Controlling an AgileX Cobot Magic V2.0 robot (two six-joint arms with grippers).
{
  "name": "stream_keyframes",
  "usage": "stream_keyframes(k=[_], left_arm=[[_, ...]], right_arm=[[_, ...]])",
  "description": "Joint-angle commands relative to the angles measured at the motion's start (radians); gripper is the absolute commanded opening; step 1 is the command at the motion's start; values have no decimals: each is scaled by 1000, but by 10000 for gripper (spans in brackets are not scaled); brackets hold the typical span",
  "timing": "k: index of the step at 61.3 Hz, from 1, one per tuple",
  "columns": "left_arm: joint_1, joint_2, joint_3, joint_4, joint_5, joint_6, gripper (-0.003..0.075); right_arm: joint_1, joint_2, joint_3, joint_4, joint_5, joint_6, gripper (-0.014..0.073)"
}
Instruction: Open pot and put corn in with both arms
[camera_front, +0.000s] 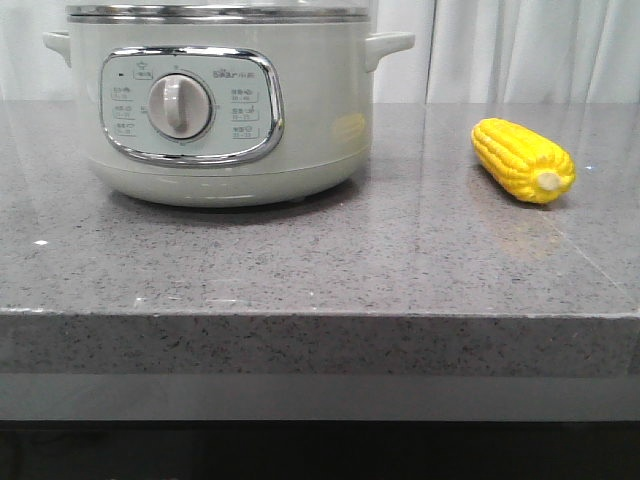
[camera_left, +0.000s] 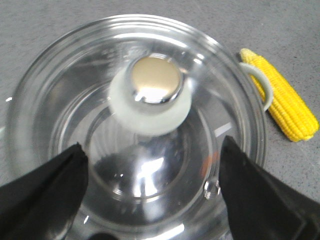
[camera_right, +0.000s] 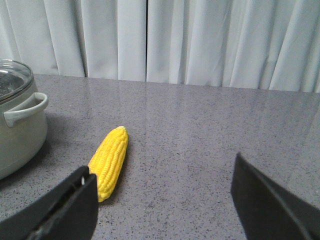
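Note:
The pale green-grey pot (camera_front: 300, 130) stands at the left of the stone counter, its dial facing me. A glass lid (camera_left: 65, 90) with a chrome-topped knob (camera_left: 152, 80) covers it. My left gripper (camera_left: 152, 157) hangs open above the lid, its black fingers (camera_left: 47, 190) wide apart, just short of the knob. The yellow corn (camera_front: 522, 159) lies on the counter to the pot's right; it also shows in the left wrist view (camera_left: 285, 102) and the right wrist view (camera_right: 110, 161). My right gripper (camera_right: 165, 187) is open above the counter, the corn ahead of one finger. Neither gripper shows in the front view.
The grey speckled counter (camera_front: 320, 270) ends in a front edge near me. White curtains (camera_right: 200, 40) hang behind it. The pot's side handle (camera_right: 25, 110) points toward the corn.

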Motion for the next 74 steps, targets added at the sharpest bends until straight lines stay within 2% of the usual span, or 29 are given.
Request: stream_keyframes(k=[1,16,41,46,65,74], left_arm=[[-21,44,-116,-15,-26,2,538],[-31,201,-283,-15,14,2,538],[-31,261,-310,-3,14,2,530],[-31,261,-310,1,33,2,495],[-31,259,-310,3,49,2,276],[-29,259,-310,7,49,2,228]], right_arm=[[-4,19,-33,-8,-76,-5,569],[-4,19,-33,-8,-77,-5,569],[-4,19,-33,-8,-84,-5,569],[-4,19,-33,-8,-84,-5,569],[-4,19,-33,-8,-83,-5,569],[-3,19,-33,-8,-83,-5,569]])
